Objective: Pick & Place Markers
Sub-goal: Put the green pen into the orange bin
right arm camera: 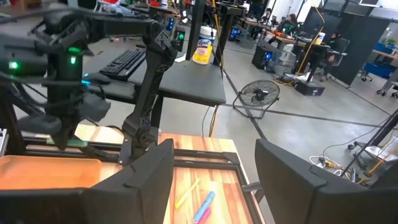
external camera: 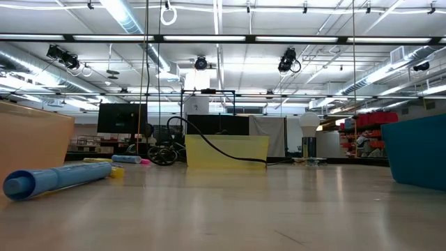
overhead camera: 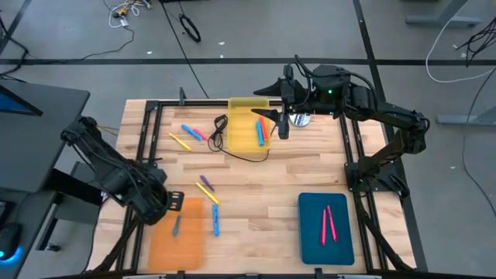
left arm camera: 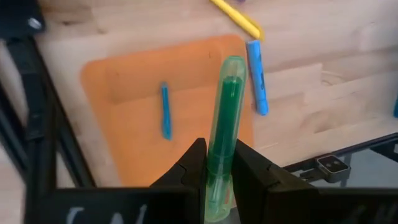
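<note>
Jaws: left gripper [left arm camera: 219, 180] clamped on a translucent green marker [left arm camera: 224, 124], held above the flat orange plastic tray [overhead camera: 190, 240]; right gripper [overhead camera: 273, 118] with fingers apart and nothing between them, raised over the yellow tray at the table's far edge.

Surface: pale wooden plank table [overhead camera: 263, 194] inside a black metal frame.

Trays, three:
- flat orange plastic tray, near left corner, holding one blue marker [overhead camera: 177, 225].
- flat teal tray [overhead camera: 325, 229], near right, holding two pink-red markers [overhead camera: 328, 223] side by side.
- translucent yellow tray [overhead camera: 244, 124], far centre, holding a blue and an orange-red marker [overhead camera: 260, 132]; a thin black cable [overhead camera: 236, 153] loops beside its near edge.

Loose markers on the wood:
- blue, pink and yellow group [overhead camera: 190, 136], left of the yellow tray.
- purple, yellow and blue group [overhead camera: 209, 200], just right of the orange tray; the blue one lies nearest the tray's edge.
</note>
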{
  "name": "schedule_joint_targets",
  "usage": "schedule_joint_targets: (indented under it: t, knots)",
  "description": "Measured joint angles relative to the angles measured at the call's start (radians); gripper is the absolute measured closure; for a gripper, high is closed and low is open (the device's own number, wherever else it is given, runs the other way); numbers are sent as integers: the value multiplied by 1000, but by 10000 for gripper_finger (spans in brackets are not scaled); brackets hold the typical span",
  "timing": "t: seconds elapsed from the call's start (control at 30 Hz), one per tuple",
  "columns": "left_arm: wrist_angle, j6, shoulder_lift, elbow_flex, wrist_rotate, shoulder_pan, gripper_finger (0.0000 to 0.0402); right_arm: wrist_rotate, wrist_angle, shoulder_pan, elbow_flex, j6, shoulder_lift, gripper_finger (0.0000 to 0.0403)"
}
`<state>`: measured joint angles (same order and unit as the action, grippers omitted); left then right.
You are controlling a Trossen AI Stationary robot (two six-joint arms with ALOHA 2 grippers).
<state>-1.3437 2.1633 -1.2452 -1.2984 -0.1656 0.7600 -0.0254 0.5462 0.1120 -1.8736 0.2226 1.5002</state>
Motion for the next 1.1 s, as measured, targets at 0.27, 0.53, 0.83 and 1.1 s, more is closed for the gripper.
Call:
schedule_joint_targets:
  t: [0.27, 0.53, 0.83, 1.1]
  knots:
    - [319, 12, 1, 232, 42, -11, 348, 0, 8, 0, 0, 10, 1, 179]
    - [504, 32, 1, 400, 110, -17, 348, 0, 46, 0, 0, 49, 1, 179]
    - [610, 40, 0, 507, 137, -24, 348, -1, 55, 15, 0, 49, 1, 179]
    - [742, 41, -129, 539, 172, -23, 348, -1, 61, 25, 0, 49, 1, 179]
